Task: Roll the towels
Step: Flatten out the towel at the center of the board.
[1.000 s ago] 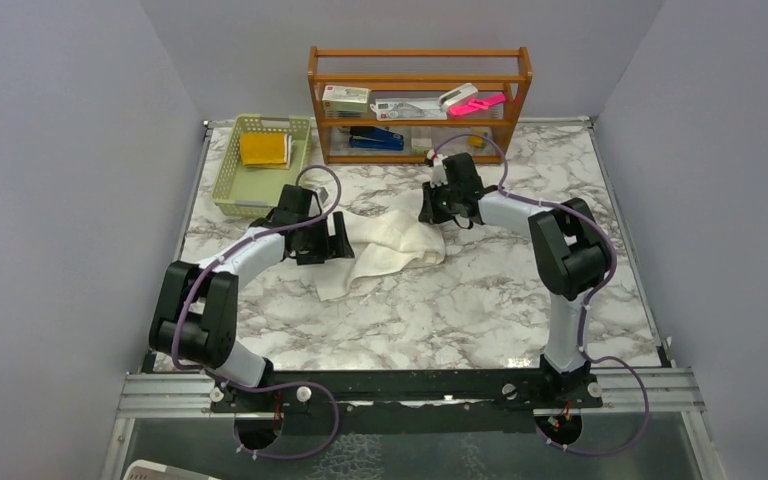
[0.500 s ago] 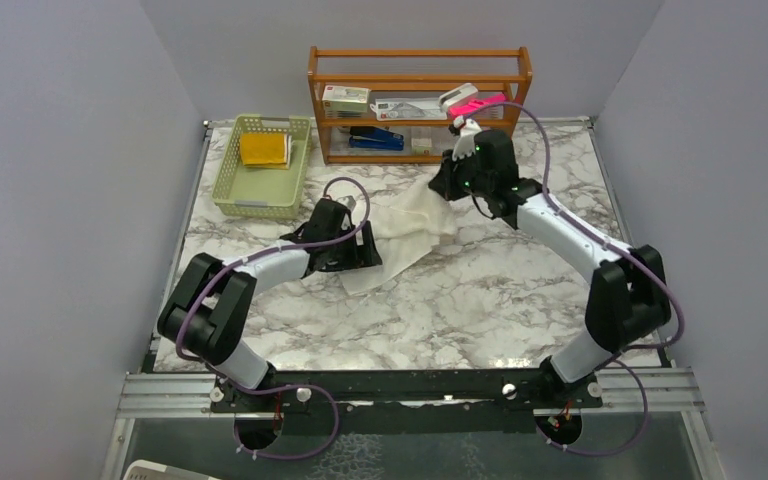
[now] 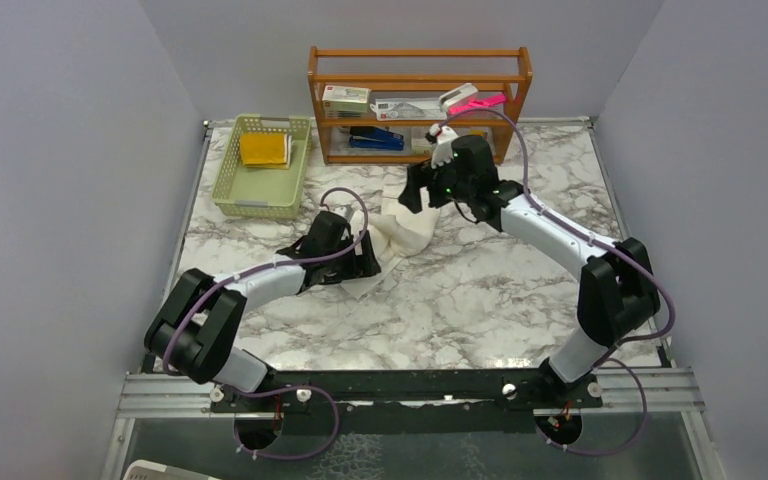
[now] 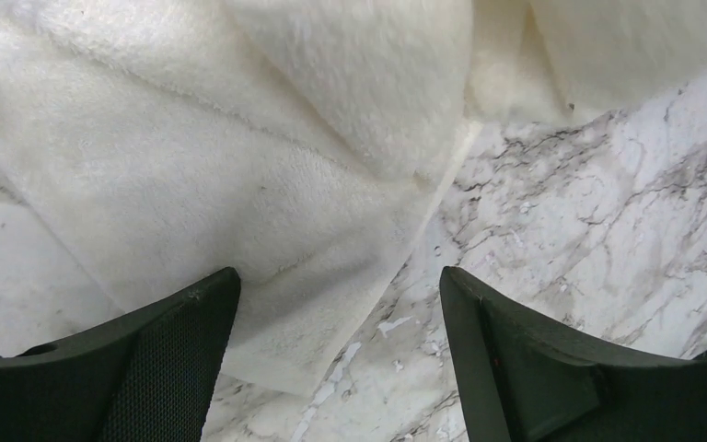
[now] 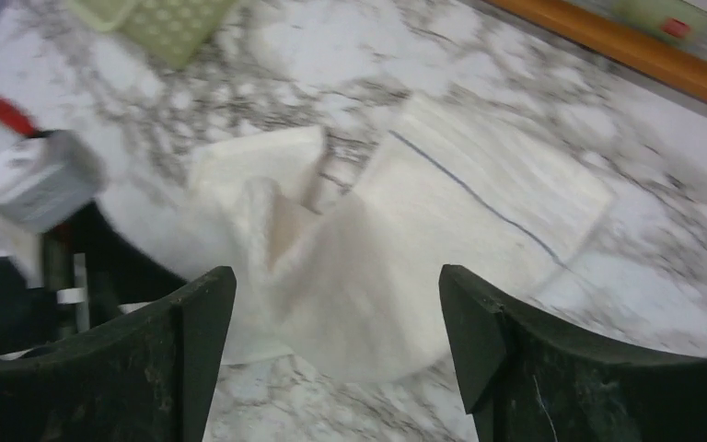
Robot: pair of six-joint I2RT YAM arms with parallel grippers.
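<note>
Cream towel mid-table, heaped smaller than a second ago; folded over, not yet rolled. Right gripper at its 12 o'clock, fingers apart, has released it. Left gripper at 7, spread over the near corner. Yellow towel waits in green basket at 10. Wooden rack crowds the right arm's far side.

Near and right tabletop: bare marble, free passage. Far edge: wooden rack, blocking. Far left: green basket. Centre: cream towel heaped between left gripper and right gripper, crowding that gap.
</note>
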